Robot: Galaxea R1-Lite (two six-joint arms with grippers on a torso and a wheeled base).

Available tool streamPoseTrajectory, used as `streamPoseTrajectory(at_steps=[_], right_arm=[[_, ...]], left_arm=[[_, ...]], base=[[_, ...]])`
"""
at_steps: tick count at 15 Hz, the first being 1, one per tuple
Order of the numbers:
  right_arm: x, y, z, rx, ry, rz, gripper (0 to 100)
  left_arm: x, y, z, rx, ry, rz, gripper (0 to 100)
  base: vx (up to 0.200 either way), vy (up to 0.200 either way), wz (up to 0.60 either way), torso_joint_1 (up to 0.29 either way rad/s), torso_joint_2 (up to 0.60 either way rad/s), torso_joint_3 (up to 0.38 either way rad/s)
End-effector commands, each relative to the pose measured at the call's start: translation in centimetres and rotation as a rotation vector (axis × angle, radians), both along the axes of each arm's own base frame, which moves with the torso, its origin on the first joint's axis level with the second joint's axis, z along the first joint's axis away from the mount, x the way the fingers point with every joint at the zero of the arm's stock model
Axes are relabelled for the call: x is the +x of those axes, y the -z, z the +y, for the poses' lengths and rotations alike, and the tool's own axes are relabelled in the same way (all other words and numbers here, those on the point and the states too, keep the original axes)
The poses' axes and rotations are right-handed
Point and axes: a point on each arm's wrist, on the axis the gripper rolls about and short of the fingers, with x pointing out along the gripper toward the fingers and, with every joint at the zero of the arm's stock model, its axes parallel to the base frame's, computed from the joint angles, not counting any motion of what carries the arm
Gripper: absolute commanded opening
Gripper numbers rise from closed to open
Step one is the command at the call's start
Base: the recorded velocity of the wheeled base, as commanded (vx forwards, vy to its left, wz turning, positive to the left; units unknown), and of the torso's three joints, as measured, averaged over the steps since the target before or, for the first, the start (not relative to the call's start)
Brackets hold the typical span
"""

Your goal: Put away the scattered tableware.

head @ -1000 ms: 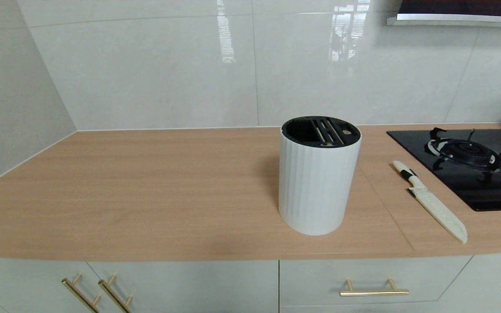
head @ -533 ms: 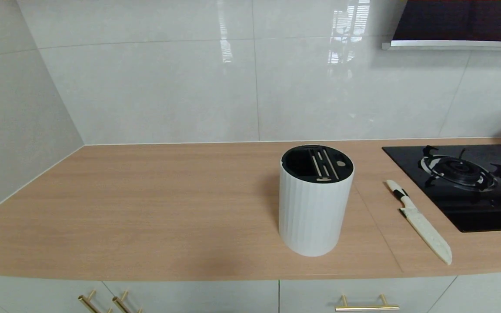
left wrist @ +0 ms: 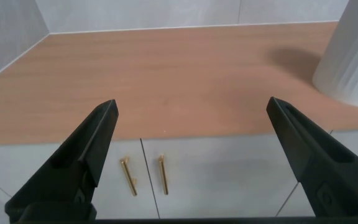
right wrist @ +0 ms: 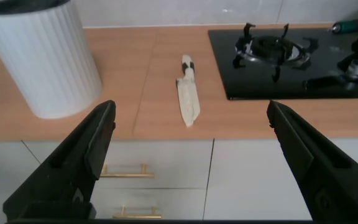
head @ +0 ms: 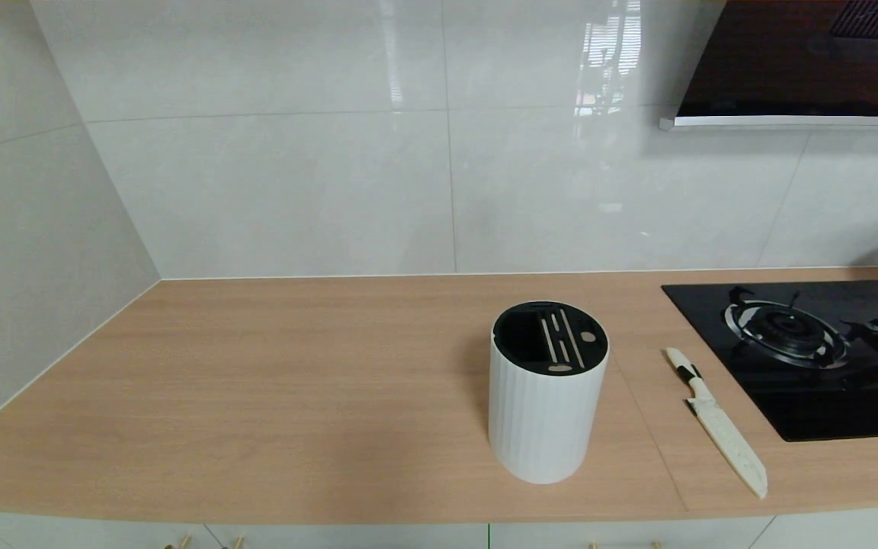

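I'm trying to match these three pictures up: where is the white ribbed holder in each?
Head view: holder stands on the wooden counter, knife to its right.
Left wrist view: holder partly cut off at the frame edge.
Right wrist view: holder beside the knife.
Shared landmark: the wooden counter.

Head above, wrists low, holder (head: 547, 404) shared

The left gripper (left wrist: 190, 104) and right gripper (right wrist: 190, 106) have fingers (left wrist: 86, 155) spread wide.
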Motion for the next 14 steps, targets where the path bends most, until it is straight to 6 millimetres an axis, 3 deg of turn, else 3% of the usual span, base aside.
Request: streamPoseTrajectory(at_steps=[1, 4, 13, 14], right_arm=[[0.0, 0.0, 0.0, 0.0, 0.0, 0.001, 100], [0.0, 0.0, 0.0, 0.0, 0.0, 0.001, 100], [0.0, -0.2, 0.0, -0.063, -0.005, -0.004, 100], [-0.4, -3.0, 0.0, -0.062, -0.017, -0.055, 100]], left_arm=[[0.0, 0.0, 0.0, 0.0, 0.0, 0.001, 100], [0.0, 0.0, 0.0, 0.0, 0.0, 0.001, 100], [0.0, 0.0, 0.0, 0.0, -0.001, 0.0, 100], [0.0, 0.0, 0.0, 0.0, -0.001, 0.001, 100]], base=[[0.0, 0.0, 0.0, 0.198, -0.44, -0.237], [0.0, 0.0, 0.0, 0.164, -0.36, -0.186], [0.0, 0.0, 0.0, 0.004, -0.01, -0.005], [0.0, 0.0, 0.0, 0.0, 0.0, 0.0]])
